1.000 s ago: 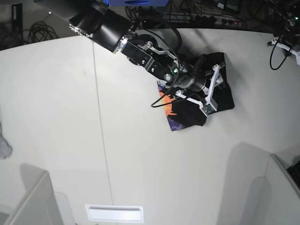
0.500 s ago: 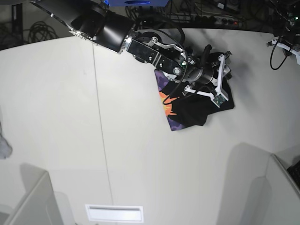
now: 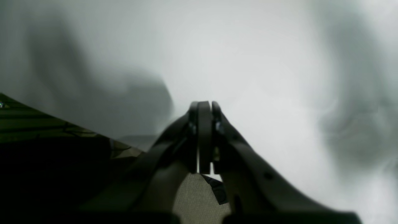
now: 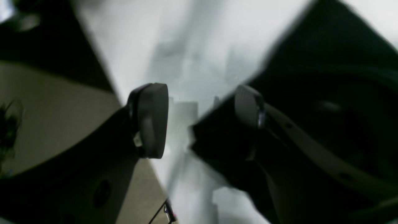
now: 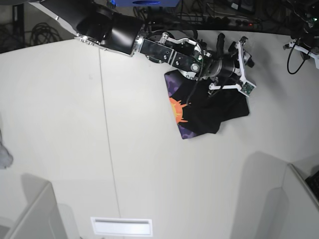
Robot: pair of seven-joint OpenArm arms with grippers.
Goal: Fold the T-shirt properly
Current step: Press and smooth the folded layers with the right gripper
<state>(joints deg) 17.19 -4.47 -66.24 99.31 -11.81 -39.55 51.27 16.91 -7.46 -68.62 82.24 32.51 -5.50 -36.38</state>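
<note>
T-shirt (image 5: 209, 110): black, folded into a compact bundle, orange sun print on purple showing along its left edge. It lies on the white table (image 5: 60, 124), just right of centre, near the back edge.

Right gripper (image 5: 242, 52): arm reaches in from top left, stretched low across the table, wrist over the shirt's top edge. Jaws spread apart, nothing clamped; in the right wrist view black cloth sits just beside one finger (image 4: 248, 109), contact unclear.

Left gripper (image 3: 203, 107): jaws pressed together, nothing between them, blurred white surface ahead.

Table has one seam line. Cables (image 5: 219, 15) and clutter behind it.
</note>
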